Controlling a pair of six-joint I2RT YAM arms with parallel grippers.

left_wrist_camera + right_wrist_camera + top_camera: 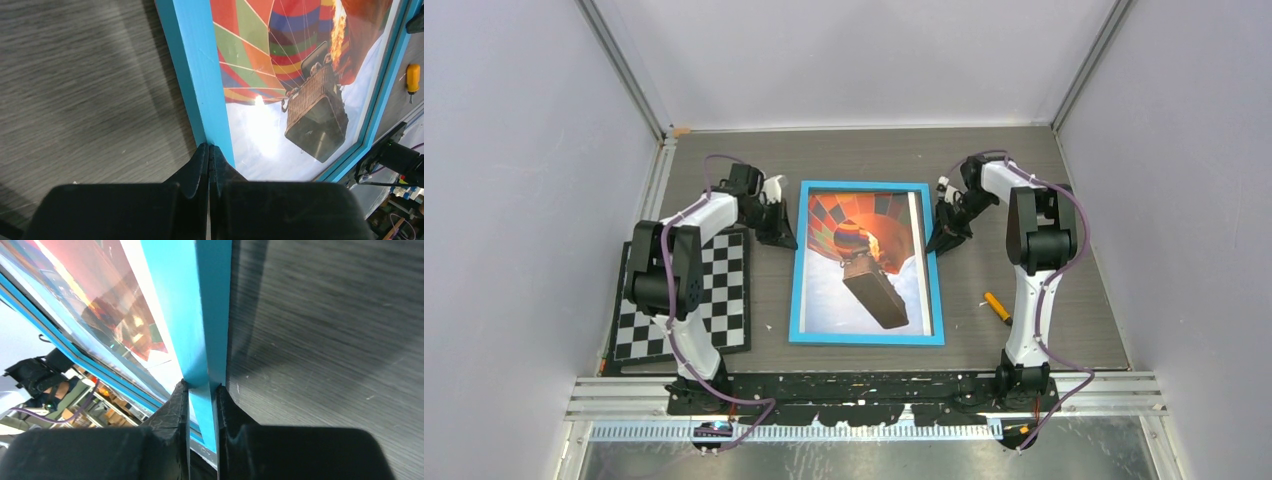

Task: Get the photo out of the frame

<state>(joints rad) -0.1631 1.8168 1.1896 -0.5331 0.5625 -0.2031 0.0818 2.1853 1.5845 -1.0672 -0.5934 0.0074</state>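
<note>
Table (874, 150): grey wood-grain, walled in on three sides. The frame (796, 290) lies flat at its centre, blue front up, long sides running away from the arm bases. The photo (824, 300) sits inside it under the front face, balloon and basket visible, so not yet out. A checkerboard (724, 290) lies flat well to the left, partly under the left arm (679, 260).

Step, as I read it: the first pickup. Both arms take a long side of the frame, probably to lift or flip it and reach the back. Nothing of the back shows.

Left arm: reaches forward and bends in, wrist pitched down at the far part of the frame's left side. Right arm (1029, 240): mirrors it at the right side, about level with the left.

Right gripper (201, 386): fingers straddle the blue border and are clamped on it, one finger on the photo side and one on the table side.

Left gripper (208, 147): jaws pressed fully together with nothing between them, tips at the outer edge of the left border. It looks like a missed pinch.

Next move calls for: left reopens and takes the border between its fingers, then both lift evenly so the frame doesn't twist.

A small orange tool (997, 307) lies right of the frame, apart from it.
</note>
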